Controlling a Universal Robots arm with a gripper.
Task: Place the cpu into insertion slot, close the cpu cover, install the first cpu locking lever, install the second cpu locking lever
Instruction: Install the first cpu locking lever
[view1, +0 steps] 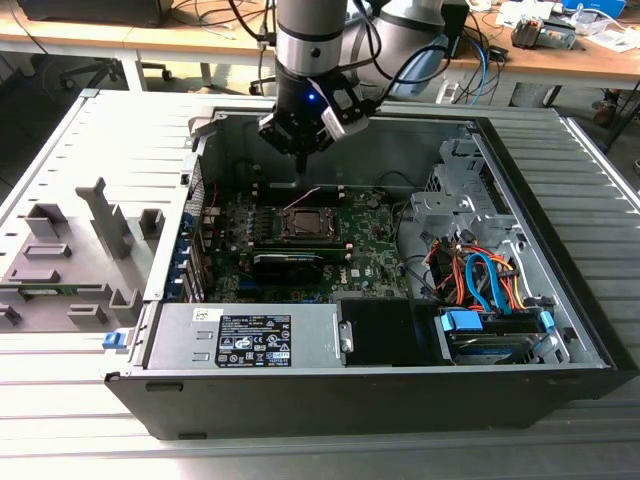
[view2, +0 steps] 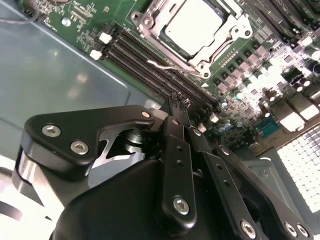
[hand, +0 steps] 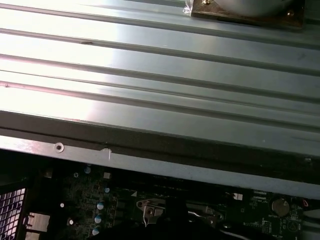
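- The robot's black, two-fingered hand (view1: 302, 150) hangs above the rear of the open computer, its slim fingertips (view2: 179, 106) drawn together with nothing between them, a narrow tip apparently suited to hooking thin wire levers rather than gripping the chip.
- The large black tower computer case (view1: 560, 340) lies on its side on the ribbed grey metal surface (view1: 90, 150), side panel off, so the board faces up for work from overhead.
- The green circuit board (view1: 375, 245) sits flat in the case floor, with long black memory slots (view2: 145, 65) running beside the socket.
- The small square insertion slot (view1: 304, 224) sits near the board's middle, just below and in front of the hand.
- The thin silvery metal cpu cover (view2: 227, 37) lies flat around the chip, apparently already closed to press it down.
- The flat square cpu (view2: 192, 22) with its silvery-grey top rests inside the slot, showing through the cover's window.
- A thin wire locking lever (view2: 167, 66) juts out beside the socket; whether it is latched cannot be told.
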